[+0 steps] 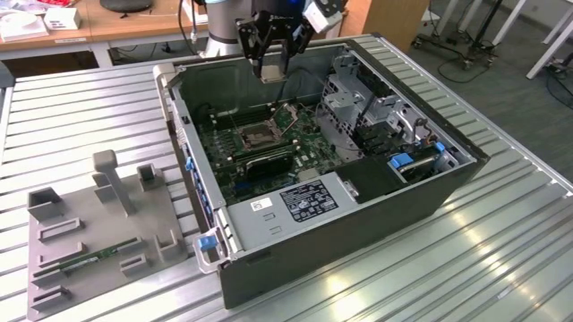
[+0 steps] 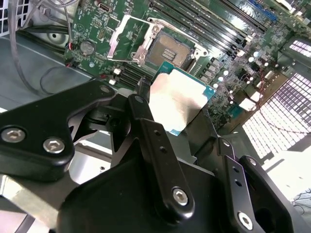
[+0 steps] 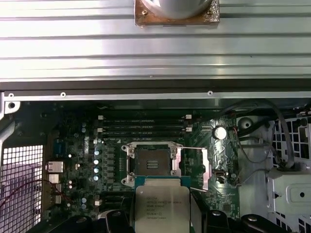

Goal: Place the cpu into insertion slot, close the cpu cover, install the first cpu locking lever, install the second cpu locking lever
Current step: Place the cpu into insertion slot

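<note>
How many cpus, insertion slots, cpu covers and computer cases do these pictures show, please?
cpu: 1
insertion slot: 1
cpu cover: 1
computer case: 1
Total: 4

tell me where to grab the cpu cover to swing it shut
Likely its free outer bar, farthest from the insertion slot, approached from the side away from the slot. The cpu cover stands swung open beside the slot, a thin frame hinged at the slot's rim.
</note>
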You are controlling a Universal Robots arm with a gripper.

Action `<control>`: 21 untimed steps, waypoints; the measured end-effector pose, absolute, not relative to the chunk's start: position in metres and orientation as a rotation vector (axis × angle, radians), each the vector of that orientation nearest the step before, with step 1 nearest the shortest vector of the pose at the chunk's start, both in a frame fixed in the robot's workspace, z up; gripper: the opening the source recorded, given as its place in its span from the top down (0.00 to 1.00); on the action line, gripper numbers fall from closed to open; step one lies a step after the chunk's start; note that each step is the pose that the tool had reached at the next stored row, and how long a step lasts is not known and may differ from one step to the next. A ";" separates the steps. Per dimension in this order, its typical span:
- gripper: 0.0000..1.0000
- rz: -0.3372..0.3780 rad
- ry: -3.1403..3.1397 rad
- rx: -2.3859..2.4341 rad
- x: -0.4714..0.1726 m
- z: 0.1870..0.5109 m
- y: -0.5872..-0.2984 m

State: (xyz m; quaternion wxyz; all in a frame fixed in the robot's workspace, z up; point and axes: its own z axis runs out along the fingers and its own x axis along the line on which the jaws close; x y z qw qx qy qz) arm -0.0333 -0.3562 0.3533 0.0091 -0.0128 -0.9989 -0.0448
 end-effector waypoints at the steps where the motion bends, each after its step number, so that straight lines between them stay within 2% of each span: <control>1: 0.46 -0.140 -3.120 -0.040 -0.033 0.352 -0.356; 21: 0.46 -0.140 -3.120 -0.040 -0.033 0.339 -0.356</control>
